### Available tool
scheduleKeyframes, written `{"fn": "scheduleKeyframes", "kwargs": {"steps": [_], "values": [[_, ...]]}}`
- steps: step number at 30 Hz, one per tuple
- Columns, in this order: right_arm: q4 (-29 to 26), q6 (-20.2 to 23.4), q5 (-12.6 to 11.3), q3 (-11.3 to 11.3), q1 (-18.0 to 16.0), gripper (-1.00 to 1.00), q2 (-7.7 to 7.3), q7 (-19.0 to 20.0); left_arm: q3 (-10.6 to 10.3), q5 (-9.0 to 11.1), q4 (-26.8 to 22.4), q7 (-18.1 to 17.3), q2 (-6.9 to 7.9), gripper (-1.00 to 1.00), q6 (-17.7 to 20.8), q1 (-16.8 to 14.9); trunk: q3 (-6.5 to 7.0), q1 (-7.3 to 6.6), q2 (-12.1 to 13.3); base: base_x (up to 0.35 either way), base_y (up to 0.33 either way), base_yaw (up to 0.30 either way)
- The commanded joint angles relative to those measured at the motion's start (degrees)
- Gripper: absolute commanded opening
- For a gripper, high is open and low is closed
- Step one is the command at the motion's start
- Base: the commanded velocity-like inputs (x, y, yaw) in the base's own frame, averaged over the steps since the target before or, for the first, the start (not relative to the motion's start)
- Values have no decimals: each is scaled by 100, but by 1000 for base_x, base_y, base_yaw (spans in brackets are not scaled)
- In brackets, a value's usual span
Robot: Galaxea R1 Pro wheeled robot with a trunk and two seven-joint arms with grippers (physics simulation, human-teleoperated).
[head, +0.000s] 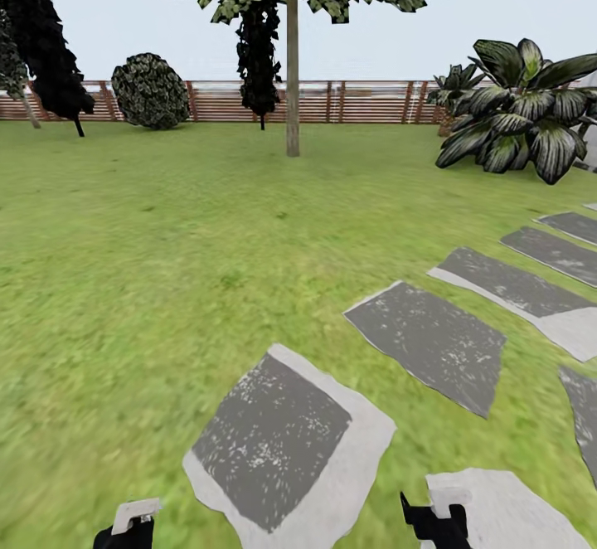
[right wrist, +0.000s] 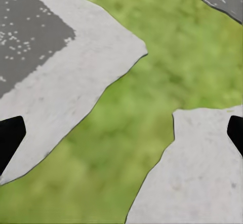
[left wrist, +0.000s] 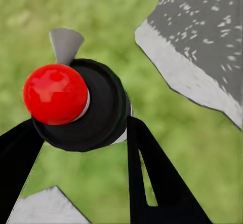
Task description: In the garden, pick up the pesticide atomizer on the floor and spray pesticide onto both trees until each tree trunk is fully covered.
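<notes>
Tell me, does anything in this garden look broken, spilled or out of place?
Nothing stands out. The lawn, stepping stones and fence look tidy, and the tree trunk stands straight. The pesticide atomizer sits between the left gripper's fingers, red top intact, with no spill in sight.

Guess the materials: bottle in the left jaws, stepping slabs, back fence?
Dark round bottle with a red ball top: likely glossy plastic, given the soft highlight on the red top. Grey speckled stepping slabs with pale edges: matte stone or concrete, mottled. Brown horizontal-slat fence: looks like wood, though the render leaves it open.
</notes>
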Motion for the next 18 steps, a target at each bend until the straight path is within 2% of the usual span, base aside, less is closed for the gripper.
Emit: {"fn": "scheduleKeyframes", "kwargs": {"steps": [1, 9, 18], "values": [[5, -17, 10, 1, -3, 100, -1, 1, 2, 13, 4, 3, -1, -100, -19, -3, 4, 3, -1, 339, 0, 0], [5, -17, 10, 2, -3, 100, -1, 1, 2, 13, 3, 3, 6, -100, -19, 0, 67, 3, -1, 339, 0, 0], [5, -17, 10, -5, -3, 100, -6, -16, 2, 13, 3, 3, 6, -100, -19, 6, 75, 3, -1, 339, 0, 0]]}}
